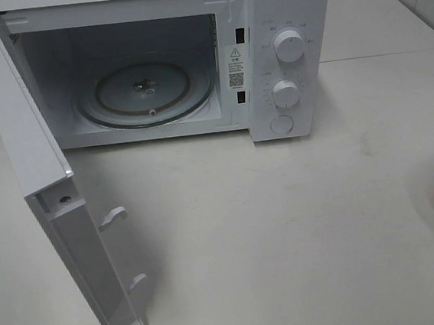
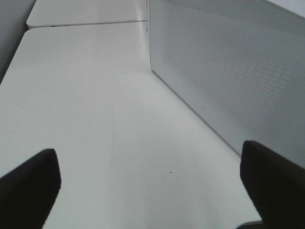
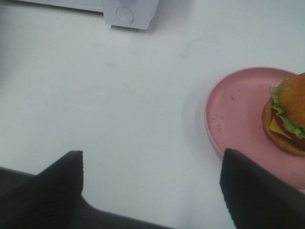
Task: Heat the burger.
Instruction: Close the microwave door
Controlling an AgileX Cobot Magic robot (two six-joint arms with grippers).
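Burger (image 3: 289,113) sits on the pink plate (image 3: 233,112), off to the right of the bench (image 1: 284,225), well apart from the microwave (image 1: 284,56). I judge it light, soft & stacked, so layers could slide; I'd grip low across the bun sides, gently, or take the plate rim instead. Microwave door (image 1: 42,187) is open, glass turntable (image 1: 147,88) bare. Both jaws wide, left gripper (image 2: 152,191) & right gripper (image 3: 150,191) holding nothing.
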